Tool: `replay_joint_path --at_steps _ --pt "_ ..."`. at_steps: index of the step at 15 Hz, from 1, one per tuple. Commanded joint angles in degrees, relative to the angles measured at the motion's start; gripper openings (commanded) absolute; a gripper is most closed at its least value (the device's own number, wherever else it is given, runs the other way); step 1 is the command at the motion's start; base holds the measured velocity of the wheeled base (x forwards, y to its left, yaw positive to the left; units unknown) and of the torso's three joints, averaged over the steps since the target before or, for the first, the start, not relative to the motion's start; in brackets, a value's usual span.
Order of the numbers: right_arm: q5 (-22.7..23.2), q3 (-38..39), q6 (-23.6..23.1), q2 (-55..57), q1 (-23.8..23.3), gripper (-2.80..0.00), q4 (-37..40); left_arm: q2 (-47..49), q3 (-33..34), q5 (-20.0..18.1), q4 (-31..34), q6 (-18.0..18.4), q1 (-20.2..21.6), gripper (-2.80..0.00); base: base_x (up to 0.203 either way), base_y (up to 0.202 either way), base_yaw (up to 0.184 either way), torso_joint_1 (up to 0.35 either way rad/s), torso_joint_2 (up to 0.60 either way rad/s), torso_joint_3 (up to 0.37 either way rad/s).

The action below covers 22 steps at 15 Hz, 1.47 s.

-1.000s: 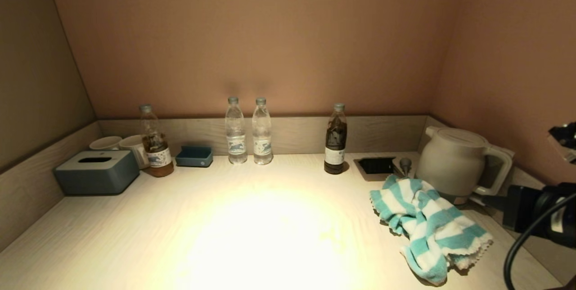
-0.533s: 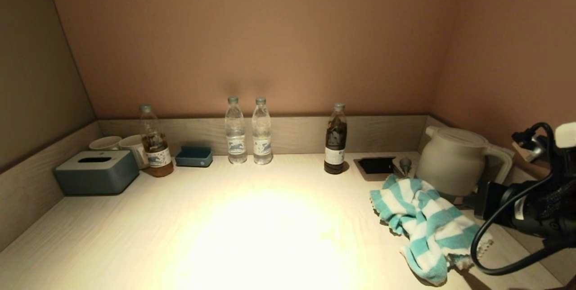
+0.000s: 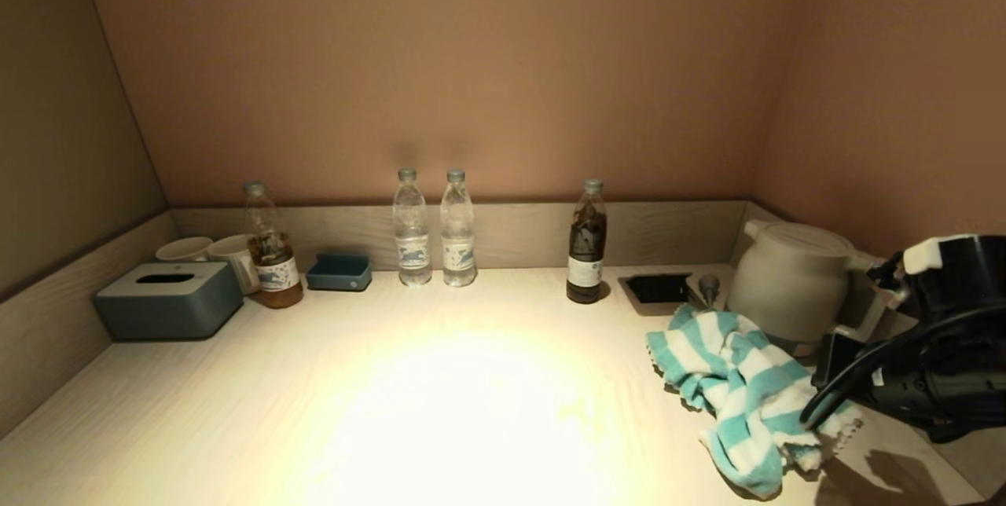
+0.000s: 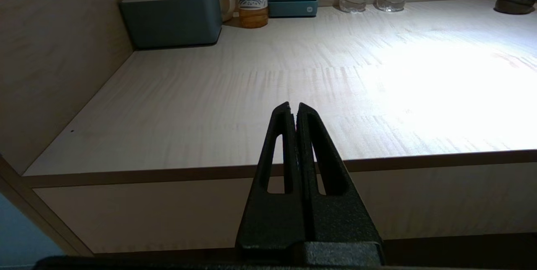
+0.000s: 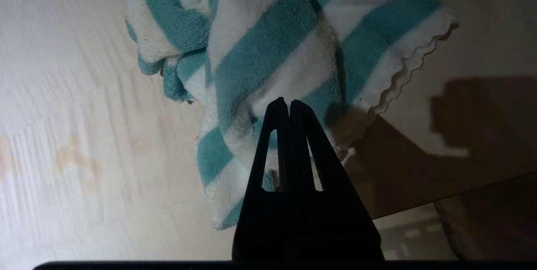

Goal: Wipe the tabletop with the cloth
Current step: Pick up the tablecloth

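Observation:
A teal and white striped cloth (image 3: pixel 743 388) lies crumpled at the right of the pale wooden tabletop (image 3: pixel 440 396), in front of the kettle. It also shows in the right wrist view (image 5: pixel 277 39). My right gripper (image 5: pixel 289 102) hangs above the cloth's near right part, jaws shut and empty. In the head view its body (image 3: pixel 927 372) is at the right edge, over the cloth's right end. My left gripper (image 4: pixel 293 105) is shut and empty, parked before the table's front edge on the left.
A white kettle (image 3: pixel 794 282) stands behind the cloth, with a recessed black socket (image 3: pixel 659 288) beside it. Along the back wall stand a dark bottle (image 3: pixel 586 247), two water bottles (image 3: pixel 432 229), a tea bottle (image 3: pixel 271 251), a blue tray (image 3: pixel 339 273), cups (image 3: pixel 212 251) and a tissue box (image 3: pixel 169 300).
My right arm has moved in from the right edge toward the left and now hangs over the cloth's right end. The cloth has not moved.

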Motion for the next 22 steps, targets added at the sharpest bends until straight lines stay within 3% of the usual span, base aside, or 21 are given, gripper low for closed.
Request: replay_joint_path --at_steps 1,13,14,22 --pt "1.1 0.1 0.9 4.8 -1.2 -2.8 -1.8 0.0 0.0 0.0 0.0 0.0 0.0 -2.8 0.0 0.0 0.0 0.0 0.0 0.0" --pt "1.6 -0.8 2.0 9.1 -1.4 -2.8 -6.3 0.0 0.0 0.0 0.0 0.0 0.0 -2.8 0.0 0.0 0.0 0.0 0.0 0.0" --pt "1.6 -0.8 2.0 9.1 -1.4 0.0 -6.3 0.0 0.0 0.0 0.0 0.0 0.0 -2.8 0.0 0.0 0.0 0.0 0.0 0.0" --pt "1.8 -0.9 2.0 8.9 0.0 0.0 -6.5 0.0 0.0 0.0 0.0 0.0 0.0 -2.8 0.0 0.0 0.0 0.0 0.0 0.0"
